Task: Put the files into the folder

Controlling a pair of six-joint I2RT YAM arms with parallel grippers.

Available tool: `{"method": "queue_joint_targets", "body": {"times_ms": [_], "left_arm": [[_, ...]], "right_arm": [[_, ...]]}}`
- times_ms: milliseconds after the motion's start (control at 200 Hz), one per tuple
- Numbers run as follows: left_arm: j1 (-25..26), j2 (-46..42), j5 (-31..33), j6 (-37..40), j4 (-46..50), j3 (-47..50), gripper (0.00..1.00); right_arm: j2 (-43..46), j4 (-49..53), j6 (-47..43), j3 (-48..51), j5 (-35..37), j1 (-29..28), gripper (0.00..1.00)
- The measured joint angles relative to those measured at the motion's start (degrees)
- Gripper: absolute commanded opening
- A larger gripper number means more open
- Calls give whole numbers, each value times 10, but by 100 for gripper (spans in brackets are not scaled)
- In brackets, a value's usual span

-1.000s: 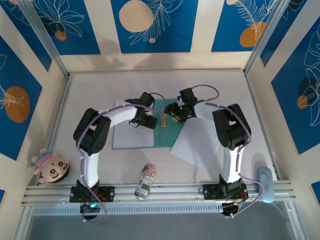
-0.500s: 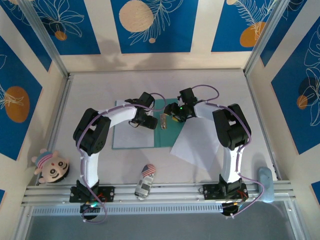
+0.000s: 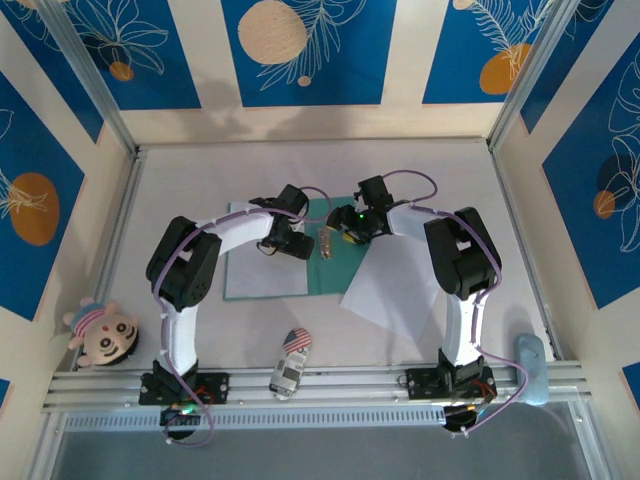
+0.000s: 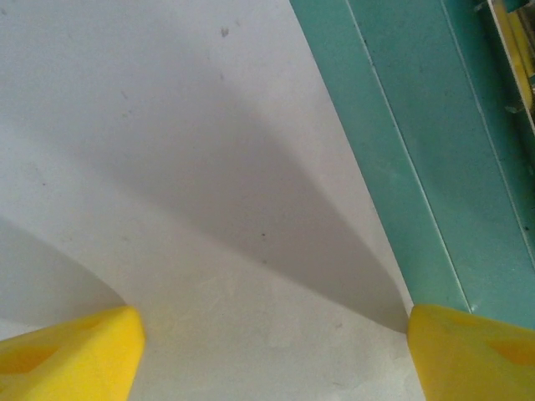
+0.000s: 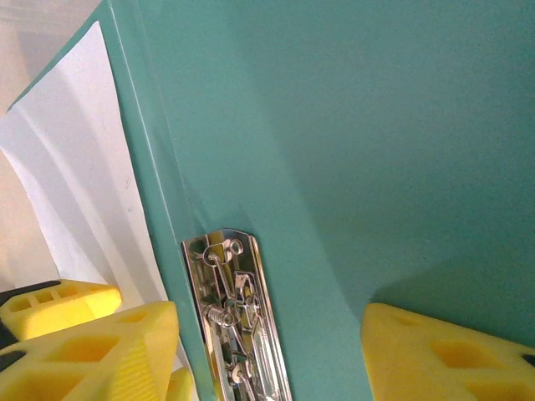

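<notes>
One sheet was seen beneath the left pincer, jaws apart; the folder under the right pincer, likewise apart. Being thin, limp and slippery, it would best be pinched at an edge.

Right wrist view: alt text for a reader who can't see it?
Open teal-green folder lies close under the right pincer, its yellow fingertips apart either side of a metal clip by the crease. A white sheet lies left of the crease.
</notes>
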State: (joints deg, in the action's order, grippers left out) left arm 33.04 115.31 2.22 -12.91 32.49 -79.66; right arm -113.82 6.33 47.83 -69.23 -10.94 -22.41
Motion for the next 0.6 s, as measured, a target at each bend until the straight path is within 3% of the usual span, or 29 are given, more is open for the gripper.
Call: {"method": "queue_joint_targets", "body": {"times_ms": [600], "left_arm": [[-14, -5, 4, -2, 30, 0, 85]], "right_arm": [[-4, -12, 14, 0, -11, -17, 61]]}}
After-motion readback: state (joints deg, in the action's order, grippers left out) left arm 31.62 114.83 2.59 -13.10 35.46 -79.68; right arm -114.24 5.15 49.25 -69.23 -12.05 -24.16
